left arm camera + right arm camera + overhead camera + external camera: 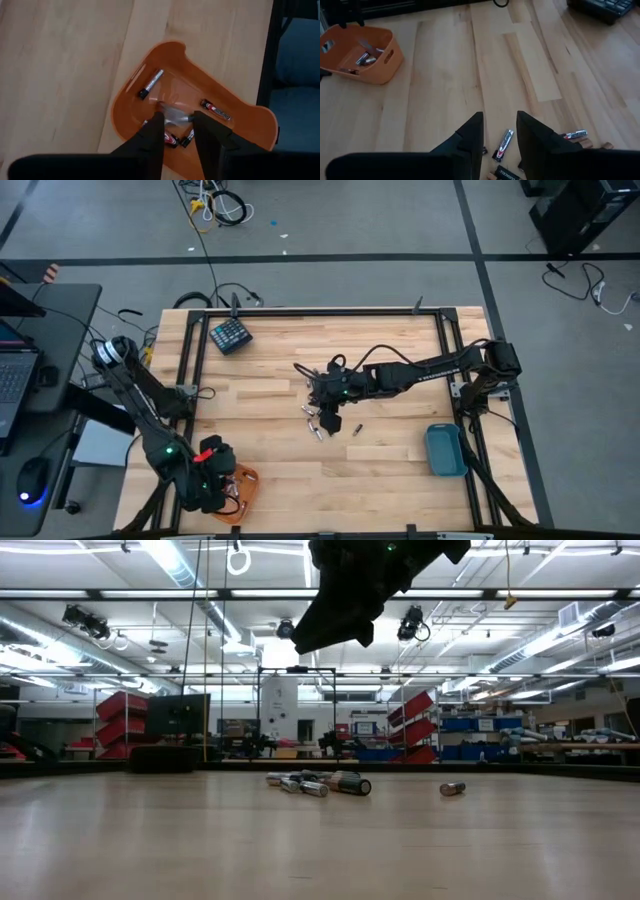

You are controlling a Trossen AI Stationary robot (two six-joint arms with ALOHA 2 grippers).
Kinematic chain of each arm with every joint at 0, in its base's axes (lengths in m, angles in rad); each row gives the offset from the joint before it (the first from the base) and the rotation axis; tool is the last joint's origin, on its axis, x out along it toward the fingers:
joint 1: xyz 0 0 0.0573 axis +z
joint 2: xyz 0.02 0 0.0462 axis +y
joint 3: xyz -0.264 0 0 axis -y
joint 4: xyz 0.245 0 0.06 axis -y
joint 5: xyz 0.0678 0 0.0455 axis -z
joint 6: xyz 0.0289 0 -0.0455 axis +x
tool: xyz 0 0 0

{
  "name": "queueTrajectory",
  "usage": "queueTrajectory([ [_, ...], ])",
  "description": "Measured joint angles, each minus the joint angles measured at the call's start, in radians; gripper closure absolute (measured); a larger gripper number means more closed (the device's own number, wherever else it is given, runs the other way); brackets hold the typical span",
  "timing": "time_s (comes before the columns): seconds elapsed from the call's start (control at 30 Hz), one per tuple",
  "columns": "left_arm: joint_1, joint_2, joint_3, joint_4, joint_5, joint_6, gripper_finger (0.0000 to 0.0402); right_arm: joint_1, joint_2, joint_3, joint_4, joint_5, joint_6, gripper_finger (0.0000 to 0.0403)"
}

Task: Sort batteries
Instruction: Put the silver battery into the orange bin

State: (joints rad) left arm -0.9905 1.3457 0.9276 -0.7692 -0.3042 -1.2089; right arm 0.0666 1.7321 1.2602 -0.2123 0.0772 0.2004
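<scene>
From above, my left gripper [222, 480] hangs over the orange tray [243, 492] at the table's near left corner, close to the edge. My right gripper [322, 392] hovers mid-table above the loose batteries [322, 422]; bare wood [400, 450] lies open between them and the blue tray [445, 450] by the right rail.

From table height, the batteries [320, 783] lie in a low cluster, one cell [452, 788] apart, with clear boards all around.

Past my left fingers [155, 132], parted with a blurred silvery cell [175, 114] between their tips, the orange tray [130, 107] holds several batteries.

Past my right fingers [470, 131], parted and empty, a battery [504, 144] lies between them on the wood; the orange tray [380, 65] sits well apart.
</scene>
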Motion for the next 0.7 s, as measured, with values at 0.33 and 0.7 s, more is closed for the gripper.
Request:
queueTrajectory([
  [0.33,0.000,-0.007,0.000,0.027,-0.045,0.079,0.0295,0.000,0.000,0.000,-0.021,0.000,-0.001,0.0300],
  [0.7,0.013,-0.011,0.000,-0.006,-0.435,0.366,0.0294,0.000,0.000,0.000,-0.090,-0.001,0.007,0.0300],
])
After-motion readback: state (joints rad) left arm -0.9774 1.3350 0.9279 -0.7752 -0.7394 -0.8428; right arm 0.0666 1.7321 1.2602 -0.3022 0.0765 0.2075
